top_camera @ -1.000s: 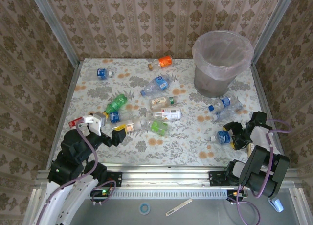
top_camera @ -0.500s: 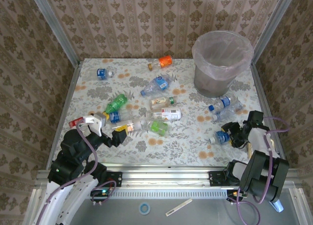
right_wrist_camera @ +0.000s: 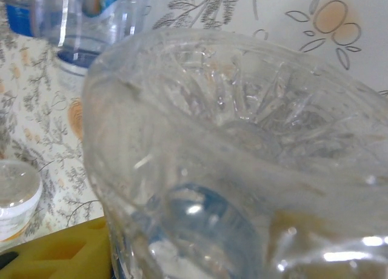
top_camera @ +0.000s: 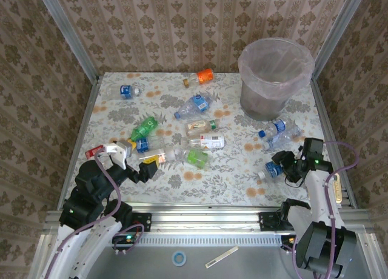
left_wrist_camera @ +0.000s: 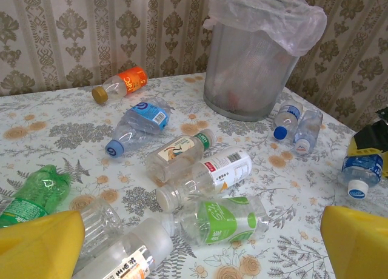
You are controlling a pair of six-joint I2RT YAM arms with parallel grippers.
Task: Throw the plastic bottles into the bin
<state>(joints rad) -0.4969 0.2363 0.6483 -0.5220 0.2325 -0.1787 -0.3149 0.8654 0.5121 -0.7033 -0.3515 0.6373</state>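
The right end effector (top_camera: 284,167) is out at the right side of the floral-patterned tabletop (top_camera: 230,182), with its fingers either side of a small clear plastic bottle with a blue label and white cap (top_camera: 273,169). From the right wrist, that bottle's ribbed clear base is right up against the lens, and a yellow finger pad (right_wrist_camera: 54,252) shows low on the left beside it. The fingers have clamped on the bottle.

The bottle is near the tabletop's right edge, well short of the round grey bin lined with a pinkish-white bag (top_camera: 262,103), which stands upright in the far right corner. Two more clear bottles, one blue-capped and one white-capped, lie side by side between that bottle and the bin.

Over on the near left, the left end effector (top_camera: 136,156) hangs wide open and empty, yellow pads (left_wrist_camera: 39,245) spread well apart, facing a cluster of clear bottles (top_camera: 203,141) in the middle of the tabletop. A green bottle (top_camera: 143,128) lies just beyond it, and an orange-labelled bottle (top_camera: 200,77) sits by the back wall.
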